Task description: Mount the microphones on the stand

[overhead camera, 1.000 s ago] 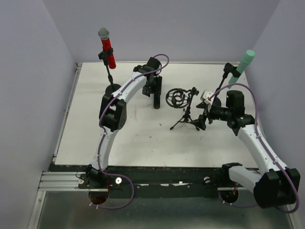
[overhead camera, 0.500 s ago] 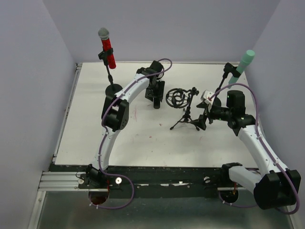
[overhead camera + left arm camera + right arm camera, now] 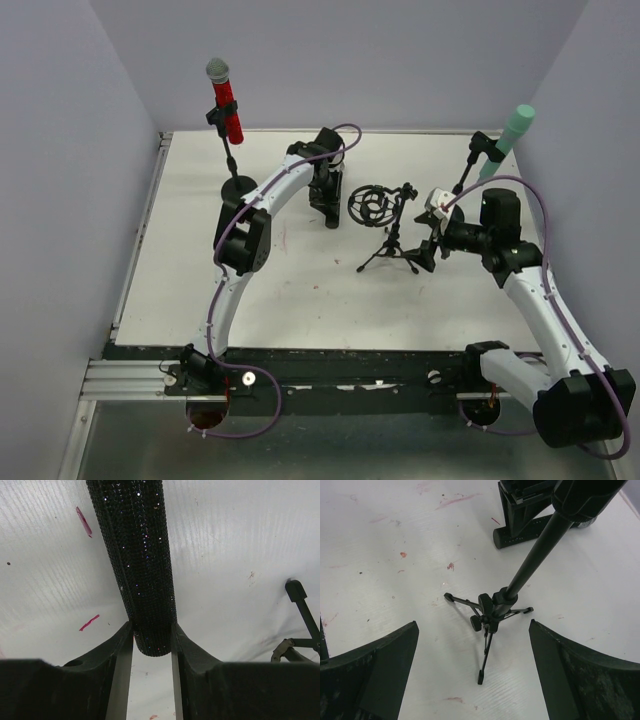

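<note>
The red microphone (image 3: 226, 104) sits clipped in the left stand (image 3: 237, 186). The mint-green microphone (image 3: 506, 140) sits clipped in the right stand (image 3: 466, 172). The empty tripod stand (image 3: 392, 248) with its ring mount (image 3: 370, 205) is at the middle. My left gripper (image 3: 329, 197) is shut on the black microphone (image 3: 139, 555) near its butt end, just left of the ring mount; the silver head is hidden. My right gripper (image 3: 431, 246) is open, its wide jaws either side of the tripod's legs (image 3: 489, 619).
The table's white top (image 3: 200, 280) has red marks (image 3: 84, 522). Grey walls close in the back and sides. My left gripper and the microphone's end (image 3: 509, 536) show behind the tripod pole in the right wrist view. A tripod leg (image 3: 303, 611) shows in the left wrist view.
My left gripper has moved a little to the right, toward the ring mount, closing on the black microphone. My right arm has shifted only slightly and stays open by the tripod.
</note>
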Robot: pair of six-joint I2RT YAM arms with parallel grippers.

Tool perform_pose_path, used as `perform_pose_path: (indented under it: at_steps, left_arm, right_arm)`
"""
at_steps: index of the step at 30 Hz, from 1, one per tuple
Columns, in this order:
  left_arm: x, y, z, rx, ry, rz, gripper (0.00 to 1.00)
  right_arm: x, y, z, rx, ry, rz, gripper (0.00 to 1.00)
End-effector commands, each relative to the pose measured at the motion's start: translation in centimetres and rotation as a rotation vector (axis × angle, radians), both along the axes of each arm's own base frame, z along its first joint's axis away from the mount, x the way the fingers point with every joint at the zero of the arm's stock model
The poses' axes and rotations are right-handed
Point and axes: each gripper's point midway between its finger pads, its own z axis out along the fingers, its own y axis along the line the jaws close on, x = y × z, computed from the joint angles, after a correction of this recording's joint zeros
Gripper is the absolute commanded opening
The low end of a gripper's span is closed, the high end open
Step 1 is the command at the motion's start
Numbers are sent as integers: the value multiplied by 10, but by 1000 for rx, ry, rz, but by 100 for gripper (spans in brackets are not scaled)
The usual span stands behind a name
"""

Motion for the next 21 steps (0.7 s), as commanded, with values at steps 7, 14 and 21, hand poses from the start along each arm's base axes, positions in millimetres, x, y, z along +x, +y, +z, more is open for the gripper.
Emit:
perform_pose_path:
  at_steps: [7,14,21]
  left_arm:
    - [-46,20,-1,31,79,-45,33]
    - [-104,55,-5,53,92,-38,33]
    - [-108,69,3,29,10,-15,66]
  right_arm:
    - [-5,-1,15,2,-37,4,100]
    - [-6,-1,15,4,-39,9,100]
    - [-7,0,14,4,-38,16,100]
